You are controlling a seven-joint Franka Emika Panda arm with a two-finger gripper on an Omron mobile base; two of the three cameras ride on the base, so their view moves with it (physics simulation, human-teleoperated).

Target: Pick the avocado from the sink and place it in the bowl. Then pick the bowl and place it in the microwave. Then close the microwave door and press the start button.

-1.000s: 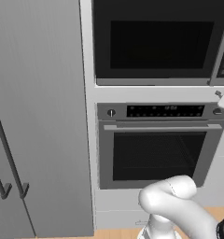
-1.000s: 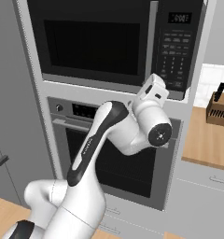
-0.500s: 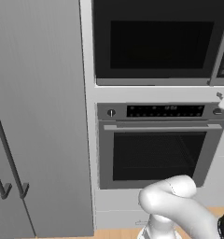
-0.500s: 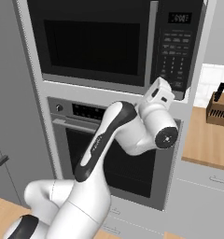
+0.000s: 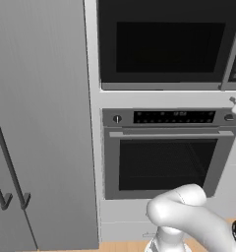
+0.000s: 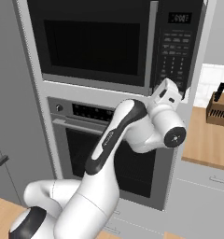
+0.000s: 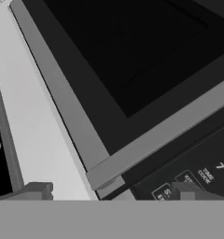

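Risk at this stage, as I judge it, is a mis-press: the microwave (image 6: 118, 44) stands with the microwave door (image 6: 93, 42) closed, and the keypad strip (image 6: 177, 44) carries many small keys set close together, so a slightly off approach could strike a neighbouring key or the frame edge instead of start. The gripper (image 6: 172, 91) sits just below the keypad's lower end. In the hand view its fingertips (image 7: 37, 190) stand well apart, holding nothing; whether either touches the panel cannot be told.
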